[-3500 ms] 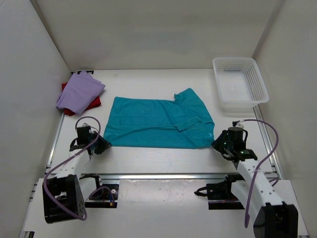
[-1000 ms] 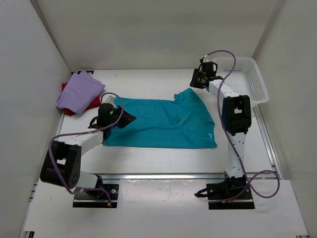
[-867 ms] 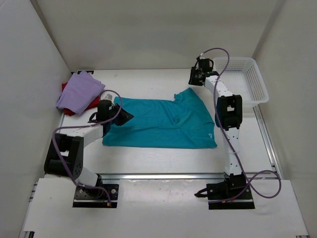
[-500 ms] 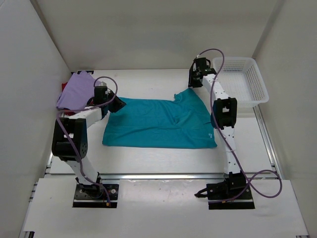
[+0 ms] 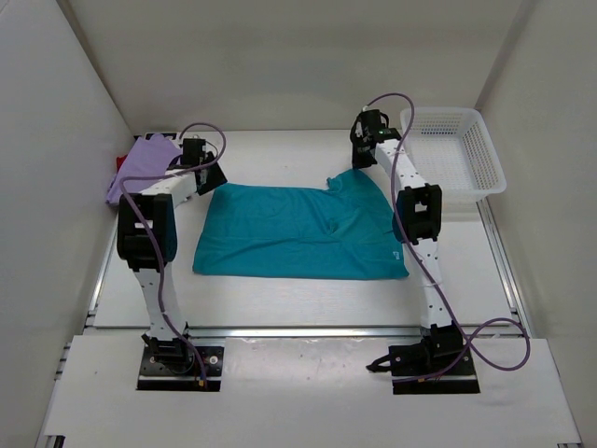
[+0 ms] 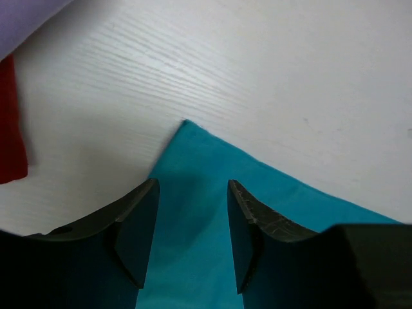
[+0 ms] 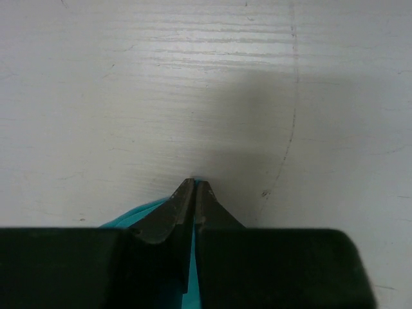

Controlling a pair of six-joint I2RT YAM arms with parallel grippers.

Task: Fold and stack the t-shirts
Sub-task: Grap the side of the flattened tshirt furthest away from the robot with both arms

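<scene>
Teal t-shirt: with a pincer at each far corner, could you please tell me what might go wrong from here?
The right pincer looks shut on only the very edge of the teal t-shirt; that thin bite may slip when lifted.
The left pincer stands open over its corner; lifting now would skew the fold.
The lavender t-shirt lies close to the left pincer and could be snagged.

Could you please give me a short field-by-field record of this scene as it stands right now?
teal t-shirt: spread on the table, right part folded over
left gripper: open, jaws astride the shirt's far left corner
right gripper: shut on the shirt's far right tip
lavender t-shirt: folded, lying on the red t-shirt, far left
basket: white, far right
</scene>
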